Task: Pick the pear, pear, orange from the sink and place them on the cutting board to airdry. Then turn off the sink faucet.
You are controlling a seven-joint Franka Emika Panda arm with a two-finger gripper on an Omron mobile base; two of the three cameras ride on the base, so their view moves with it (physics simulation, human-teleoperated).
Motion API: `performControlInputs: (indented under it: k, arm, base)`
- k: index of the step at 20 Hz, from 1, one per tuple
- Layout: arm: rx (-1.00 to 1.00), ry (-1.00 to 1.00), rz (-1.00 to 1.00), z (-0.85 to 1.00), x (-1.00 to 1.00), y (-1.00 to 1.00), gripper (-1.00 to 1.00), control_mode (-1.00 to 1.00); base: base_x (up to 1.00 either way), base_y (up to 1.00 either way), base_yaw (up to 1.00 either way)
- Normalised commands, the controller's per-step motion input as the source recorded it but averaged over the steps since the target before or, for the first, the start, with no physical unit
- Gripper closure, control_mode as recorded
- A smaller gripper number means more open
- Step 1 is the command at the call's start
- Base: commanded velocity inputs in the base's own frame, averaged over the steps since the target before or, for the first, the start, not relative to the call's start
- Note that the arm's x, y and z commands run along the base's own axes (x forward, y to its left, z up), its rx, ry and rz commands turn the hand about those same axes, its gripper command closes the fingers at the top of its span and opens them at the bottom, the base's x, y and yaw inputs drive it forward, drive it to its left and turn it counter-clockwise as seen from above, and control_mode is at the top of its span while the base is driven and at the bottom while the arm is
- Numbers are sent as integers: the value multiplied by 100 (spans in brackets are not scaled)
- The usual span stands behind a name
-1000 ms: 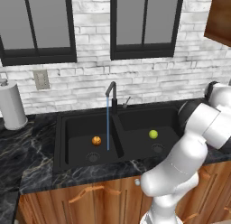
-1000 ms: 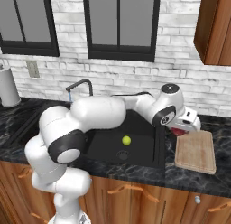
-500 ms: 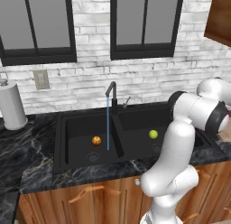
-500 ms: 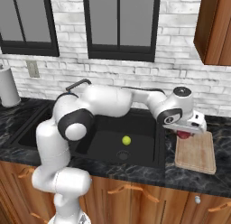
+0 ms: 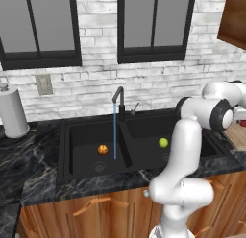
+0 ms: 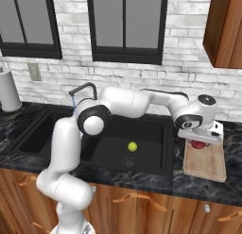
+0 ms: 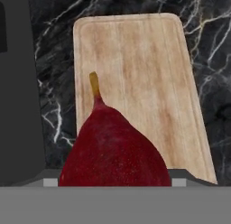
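While water runs in a thin blue stream from the sink faucet (image 5: 117,99) in the left base view, the orange (image 5: 102,149) sits on the floor of the left basin of the black sink (image 5: 77,130), near the drain. Over in the right basin lies the yellow-green pear (image 5: 163,142), well apart from the orange. The white arm bends up and reaches right, and a sliver of the cutting board (image 5: 237,135) shows at the frame's right edge, partly behind the arm. A paper towel roll (image 5: 12,112) stands on the dark marble counter (image 5: 29,170) at far left.

Now the right base view: the arm stretches across the sink to the board on the counter to the right of the sink. The gripper (image 6: 199,144) hangs just above the board's far end with the dark red pear (image 6: 198,144) tucked under the white hand. The yellow-green pear lies in the basin near the round drain (image 6: 127,161).

And the hand view, looking straight down: the red pear fills the lower middle, stem pointing up the frame, carried between the jaws, which stand wide around its body; the grey finger pads show on either side of the fruit. Below it lies the tan board, with marble counter around it and the sink's black edge at left.
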Motion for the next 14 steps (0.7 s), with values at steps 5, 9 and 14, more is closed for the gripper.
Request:
performControlInputs:
  k: [5, 9, 14]
  arm:
    - [7, 7, 4, -16, 15, -2, 100, -100]
    - [0, -4, 6, -2, 0, 11, 100, -100]
    - [0, 0, 5, -37, 8, 18, 100, -100]
  base:
    - [0, 0, 0]
    - [0, 0, 0]
    - [0, 0, 0]
